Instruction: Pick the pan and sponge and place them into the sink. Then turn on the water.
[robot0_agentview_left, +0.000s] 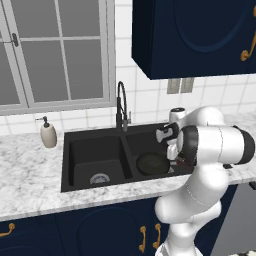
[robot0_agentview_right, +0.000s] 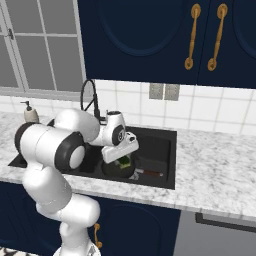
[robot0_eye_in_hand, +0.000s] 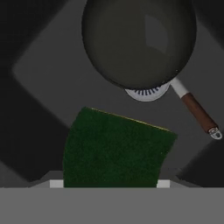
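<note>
**Sponge over the right basin**

Your gripper grips the sponge above the pan, which already lies in the sink, seemingly covering the drain. Held there, the sponge should drop straight in beside it.

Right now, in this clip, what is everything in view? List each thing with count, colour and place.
Round black frying pan with reddish-brown handle: one, lying in the sink's right basin, over its drain.
Green-topped rectangular sponge: one, dark green over yellow, between the gripper's fingers, above the right basin.
Matte black double-basin sink: one, set in the counter; left basin holds just its silver drain.
Tall black gooseneck faucet: one, behind the divider; no stream visible.
Cream soap dispenser bottle: one, on the counter left of the sink.
Grey-white marble counter: one, around the sink.
Navy cabinets: above and below, gold handles.
Window: one, grey-framed, behind the sink.
Wall outlets: two, grey, on white tiles.
Gripper: one, white, shut on the sponge.
</note>
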